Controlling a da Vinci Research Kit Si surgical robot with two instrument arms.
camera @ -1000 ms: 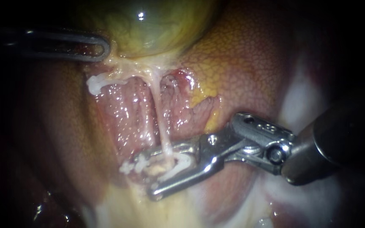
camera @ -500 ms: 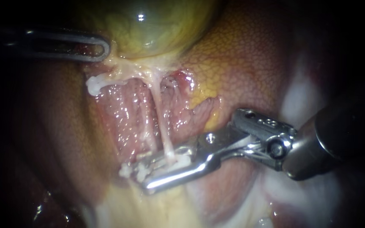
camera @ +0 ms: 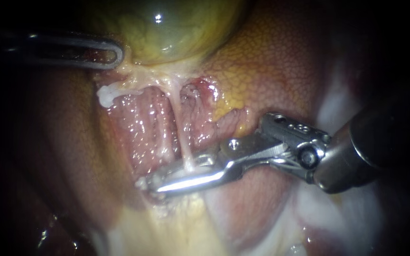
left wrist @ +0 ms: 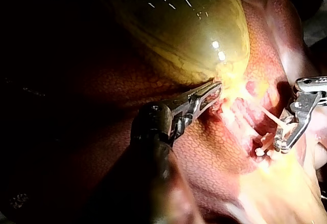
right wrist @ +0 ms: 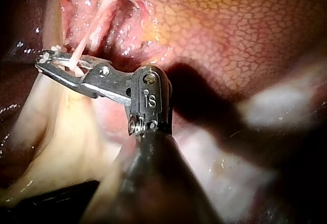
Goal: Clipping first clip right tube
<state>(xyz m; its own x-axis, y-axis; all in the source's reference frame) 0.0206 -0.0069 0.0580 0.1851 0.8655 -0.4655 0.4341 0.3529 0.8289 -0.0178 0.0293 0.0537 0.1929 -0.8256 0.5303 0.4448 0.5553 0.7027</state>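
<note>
The green-yellow gallbladder [camera: 167,28] lies at the top of the endoscope view, and my left instrument [camera: 117,54] is shut on the pale tissue at its neck. From that neck a thin whitish right tube [camera: 179,128] runs down, with a fainter strand [camera: 164,140] just to its left. My right instrument [camera: 157,185] has its jaws partly open around the low end of the right tube, and the white ends of a clip [camera: 142,182] stick out at the tips. The right wrist view shows the tube [right wrist: 79,50] entering the partly open jaws of that instrument [right wrist: 45,63].
Mottled orange-red liver [camera: 271,71] lies right of the gallbladder. Raw glistening red tissue [camera: 138,128] surrounds the tubes. Pale yellow-white tissue [camera: 176,227] lies below the right instrument's jaws. In the left wrist view the right instrument [left wrist: 280,146] stands ahead of my left instrument [left wrist: 215,90].
My right instrument's jaws have partly closed around the tube, squeezing the white clip narrower. The left instrument has stayed still.
</note>
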